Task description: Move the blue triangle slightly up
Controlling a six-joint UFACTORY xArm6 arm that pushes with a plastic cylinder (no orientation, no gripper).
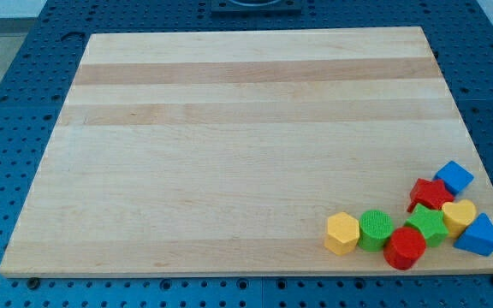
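Camera view: blue triangle (479, 235) sits at lower right of frame, right at the board's (229, 154) bottom-right corner, touching the yellow heart (459, 215). Red star (430, 194) & blue cube (454, 177) lie just above it. My tip isn't in frame, so can't tell where it stands vs. blocks. Risk: pushing up prob shoves the heart & star along; an off-centre push could slide the triangle off the right edge.

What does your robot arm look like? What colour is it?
My arm and my tip don't show in this picture, so I can't describe their colour or shape. Only the wooden board and coloured blocks near its bottom-right corner show, including the blue triangle.
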